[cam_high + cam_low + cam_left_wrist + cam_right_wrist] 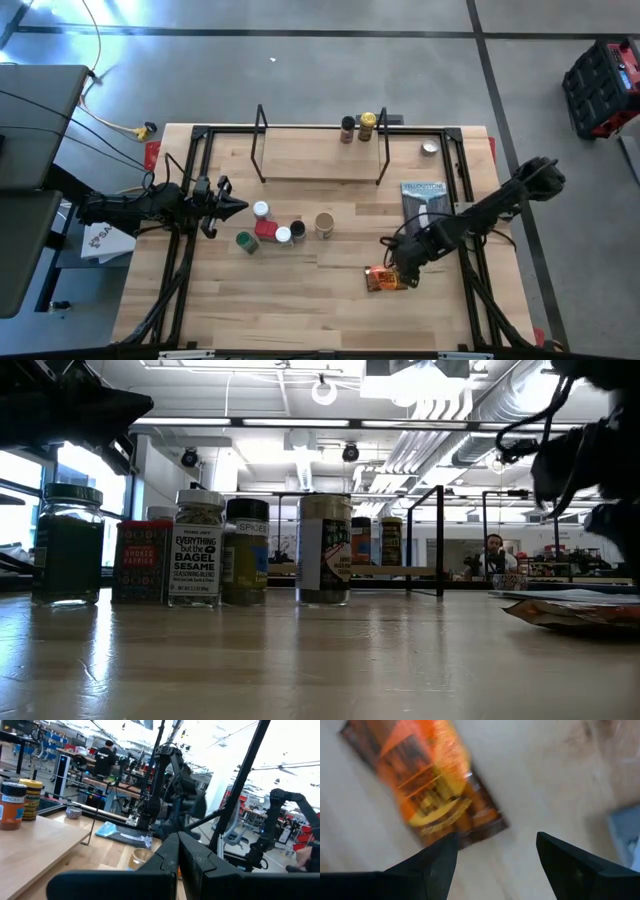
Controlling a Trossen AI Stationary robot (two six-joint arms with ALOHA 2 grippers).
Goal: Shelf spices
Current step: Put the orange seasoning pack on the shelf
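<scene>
- The right gripper (492,855) hangs low over the flat orange-red foil packet (427,790), its two dark fingers spread wide and empty; one fingertip (437,852) sits just at the packet's edge, and whether it touches cannot be told.
- Risk, as a judgement: the packet lies flat on the wooden tabletop (300,300), so closing from here may only skid it along or crumple the foil instead of pinching it.
- The left gripper (232,208) waits beside the cluster of small jars (272,232), fingers pressed together, holding nothing.
- The long light-wood shelf with black wire uprights (310,160) stands well apart, at the far edge; two jars (358,125) already sit at its right end.
- A grey-blue booklet (424,195) lies near the right arm.
</scene>
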